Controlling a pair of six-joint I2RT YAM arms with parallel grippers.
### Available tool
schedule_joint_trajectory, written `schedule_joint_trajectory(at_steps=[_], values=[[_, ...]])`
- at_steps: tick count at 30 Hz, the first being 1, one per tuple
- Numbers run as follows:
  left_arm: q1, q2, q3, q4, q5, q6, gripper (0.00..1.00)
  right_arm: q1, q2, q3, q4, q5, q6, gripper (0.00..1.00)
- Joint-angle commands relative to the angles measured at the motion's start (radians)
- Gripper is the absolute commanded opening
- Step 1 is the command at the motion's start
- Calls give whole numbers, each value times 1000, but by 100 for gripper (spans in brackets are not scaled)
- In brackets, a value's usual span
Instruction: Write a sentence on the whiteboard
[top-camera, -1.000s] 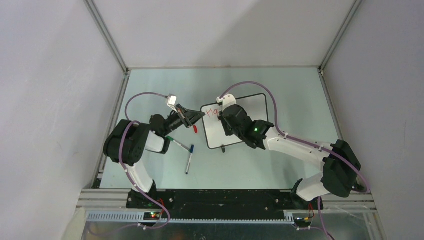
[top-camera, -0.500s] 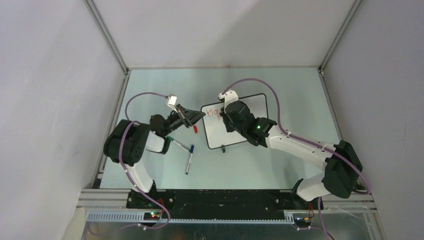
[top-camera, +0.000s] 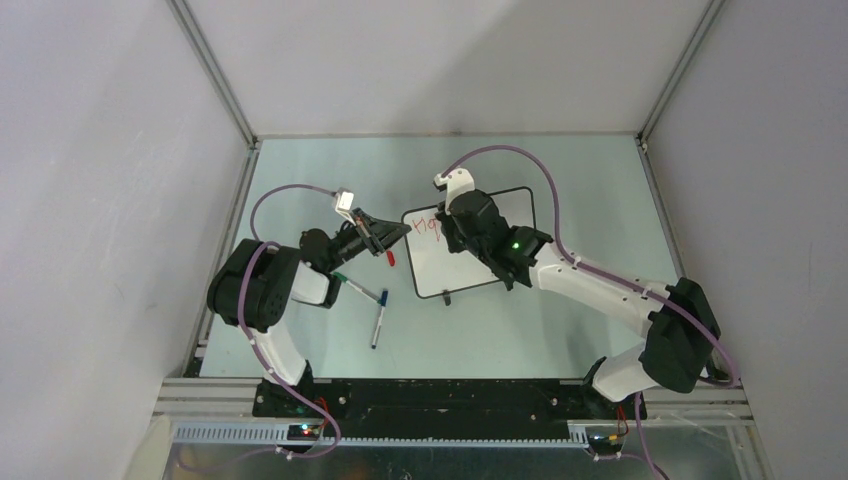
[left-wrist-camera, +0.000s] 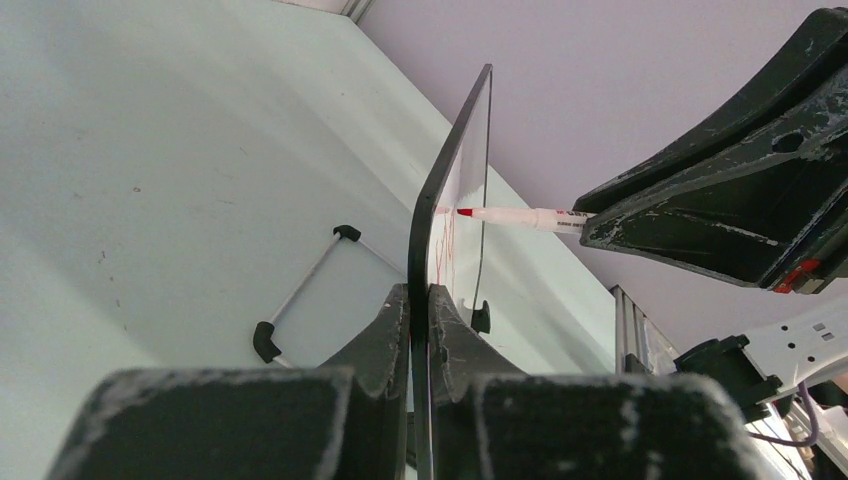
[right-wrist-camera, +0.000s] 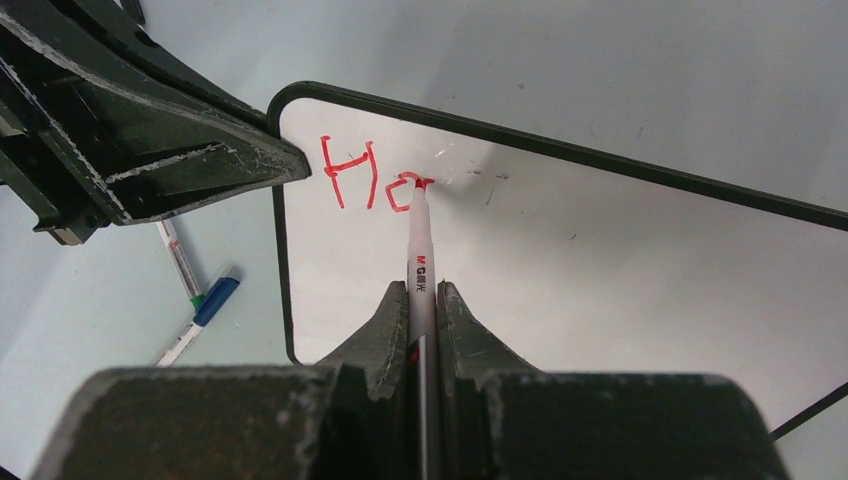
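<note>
Red-tipped marker (right-wrist-camera: 421, 262) touches the whiteboard (right-wrist-camera: 600, 260) beside the sentence (right-wrist-camera: 365, 178), reading "Hq".

The left arm (top-camera: 262, 292) rises from its base with the elbow bent and the forearm stretched toward 3 o'clock. The left tool (top-camera: 400, 231) is pinched onto the 9 o'clock edge of the whiteboard (top-camera: 445, 272). The right arm (top-camera: 600, 291) reaches low toward 10 o'clock with its wrist tipped down, and the right tool (right-wrist-camera: 423, 296) is clamped around a marker (right-wrist-camera: 419, 235).

Robotics lab test cell: a flat, pale mint-green counter (top-camera: 560, 170) boxed in by plain white panel walls (top-camera: 100, 200) on silver aluminium frame rails (top-camera: 215, 75). At the counter's near edge are bolted a black-and-white left robot arm (top-camera: 265, 300) and its matching right robot arm (top-camera: 600, 290).
</note>
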Motion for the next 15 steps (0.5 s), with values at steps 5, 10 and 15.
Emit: schedule_joint_trajectory(at_steps=[5, 10, 15], values=[[-13, -2, 18, 28, 19, 47, 0, -8, 12, 44, 23, 3, -10, 0], [-14, -3, 18, 29, 19, 47, 0, -12, 16, 45, 23, 6, -9, 0], [-13, -3, 19, 28, 19, 47, 0, -15, 24, 44, 18, 14, -9, 0]])
